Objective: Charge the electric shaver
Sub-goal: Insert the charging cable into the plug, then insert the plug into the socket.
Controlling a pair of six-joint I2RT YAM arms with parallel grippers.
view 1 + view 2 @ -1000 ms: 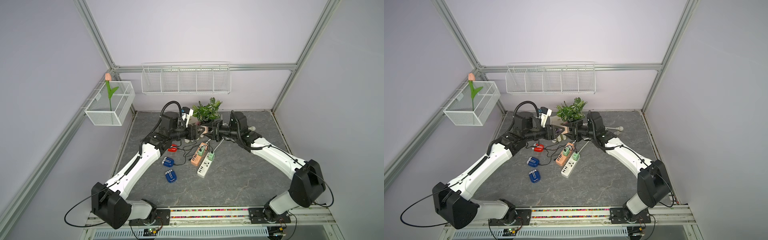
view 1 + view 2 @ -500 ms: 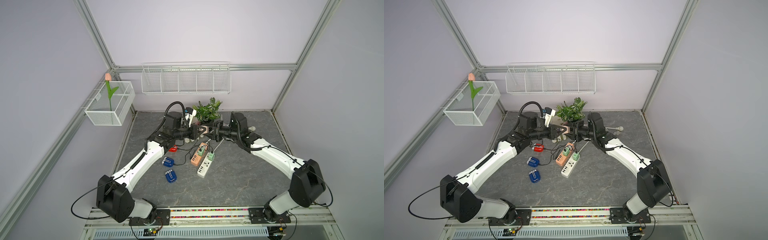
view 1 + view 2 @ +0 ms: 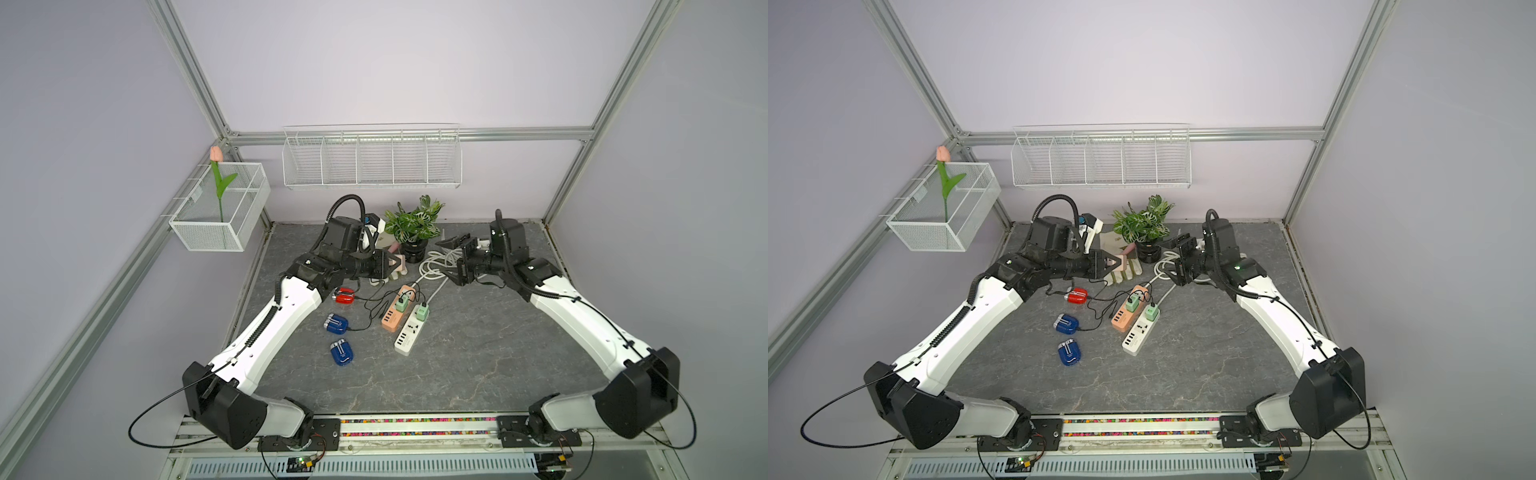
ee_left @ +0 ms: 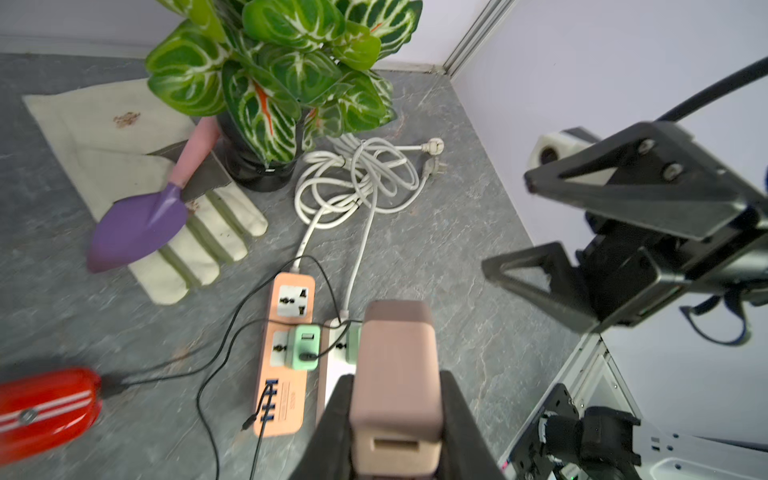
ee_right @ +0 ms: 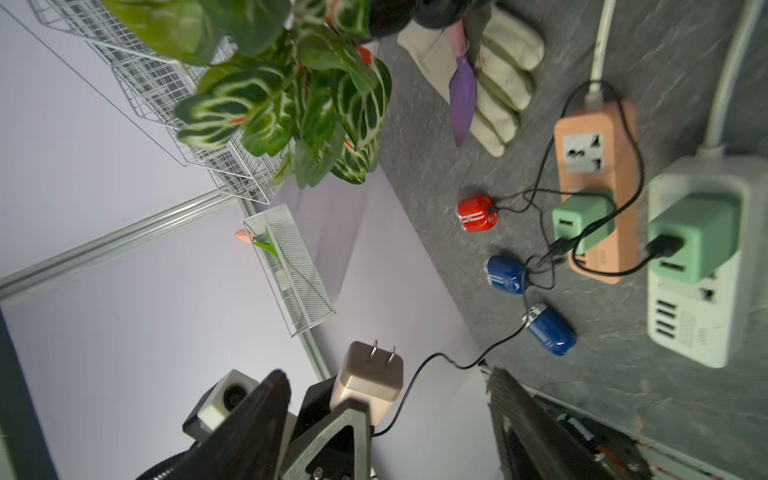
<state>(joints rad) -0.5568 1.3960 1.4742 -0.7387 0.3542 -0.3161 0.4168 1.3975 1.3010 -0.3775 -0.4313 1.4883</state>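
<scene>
My left gripper (image 3: 394, 266) (image 4: 395, 376) is shut on a pinkish-beige charger adapter (image 4: 395, 353) (image 5: 368, 374), held above the table with its two prongs pointing at the right arm. A thin black cable runs from the adapter toward a blue shaver (image 5: 550, 330) (image 3: 341, 353). Another blue shaver (image 3: 335, 324) and a red shaver (image 3: 344, 296) lie nearby, only the red one cabled. My right gripper (image 3: 449, 258) (image 3: 1167, 262) stands open and holds nothing, a short way right of the adapter. Below lie an orange power strip (image 3: 390, 320) and a white power strip (image 3: 407, 338).
A green adapter sits in each strip (image 3: 402, 303) (image 3: 422, 311). At the back stand a potted plant (image 3: 413, 226), a glove (image 4: 199, 249) with a purple trowel (image 4: 137, 228) on it, and coiled white cords (image 4: 357, 178). Wire baskets (image 3: 370, 160) (image 3: 220, 216) hang on the walls.
The left gripper closed on the adapter. The right gripper then opened, let go of it and drew back to the right.
</scene>
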